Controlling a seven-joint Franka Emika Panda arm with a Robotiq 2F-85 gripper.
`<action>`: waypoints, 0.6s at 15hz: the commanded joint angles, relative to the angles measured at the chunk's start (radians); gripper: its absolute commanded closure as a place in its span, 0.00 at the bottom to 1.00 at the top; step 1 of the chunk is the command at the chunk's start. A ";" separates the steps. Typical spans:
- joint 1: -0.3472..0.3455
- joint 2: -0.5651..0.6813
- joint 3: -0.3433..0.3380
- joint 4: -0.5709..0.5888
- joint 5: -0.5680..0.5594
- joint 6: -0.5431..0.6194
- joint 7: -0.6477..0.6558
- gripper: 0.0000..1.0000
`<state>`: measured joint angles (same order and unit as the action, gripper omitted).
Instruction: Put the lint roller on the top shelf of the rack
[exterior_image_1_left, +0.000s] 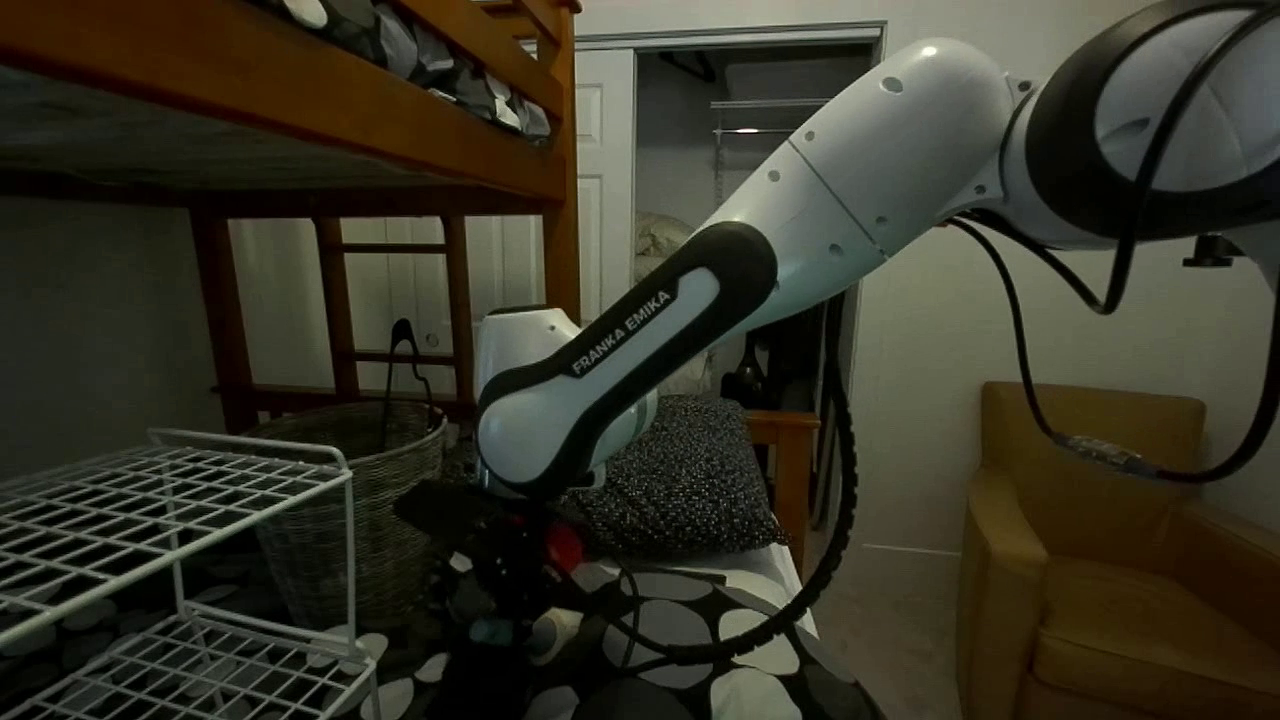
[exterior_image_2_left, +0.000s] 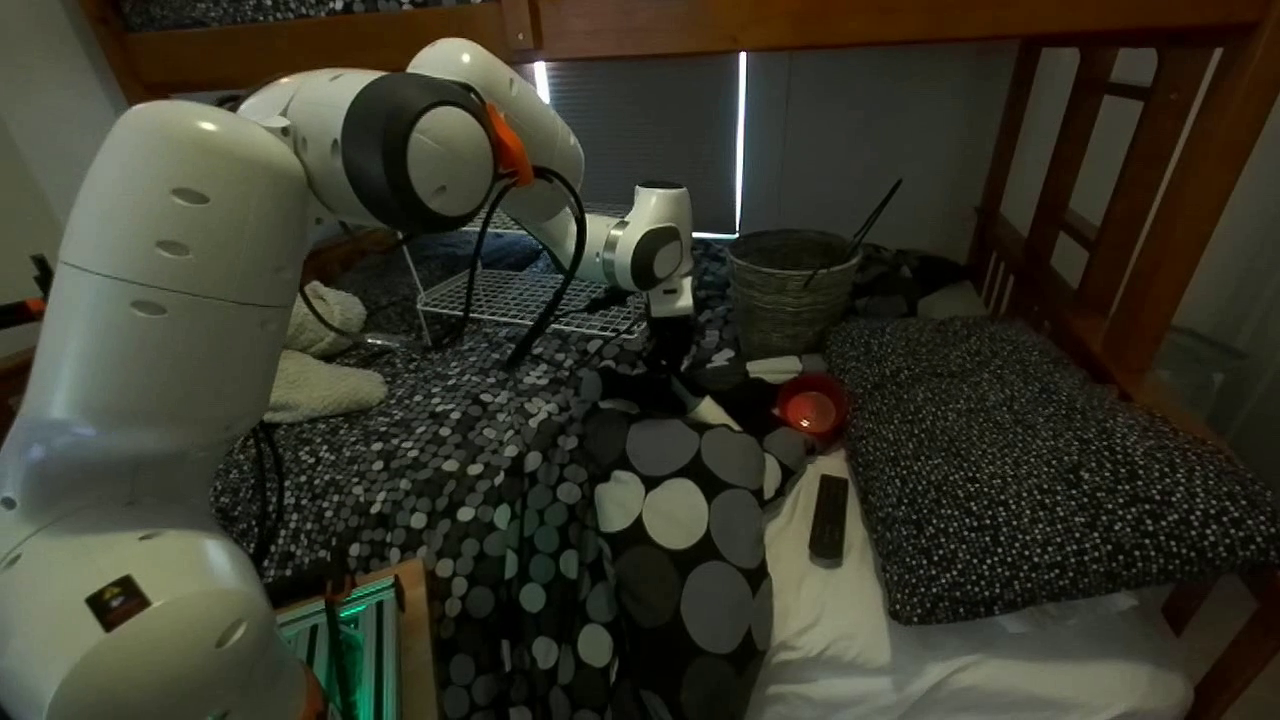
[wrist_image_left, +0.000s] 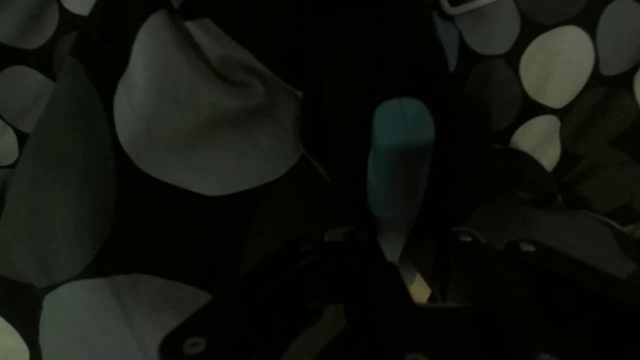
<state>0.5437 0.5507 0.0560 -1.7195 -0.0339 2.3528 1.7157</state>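
What looks like the lint roller lies on the spotted bedding under my gripper. Its cream roll shows in both exterior views. Its teal-grey handle shows in the wrist view, narrowing between my fingers; no red end shows on it. My gripper points down with its fingers closed on the narrow part. It also shows dark in an exterior view. The white wire rack has its top shelf in view, left of the gripper there.
A wicker basket stands between the rack and the bed's ladder. A red bowl, a black remote and a speckled pillow lie near the gripper. The upper bunk's wooden rail hangs above the rack.
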 joint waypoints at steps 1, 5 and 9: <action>0.010 0.082 0.024 0.068 -0.024 -0.129 0.044 0.48; 0.010 0.040 0.017 0.034 -0.028 -0.146 0.096 0.19; -0.007 0.048 0.026 0.034 -0.040 -0.047 0.086 0.00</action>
<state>0.5506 0.6083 0.0705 -1.6651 -0.0511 2.2500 1.7935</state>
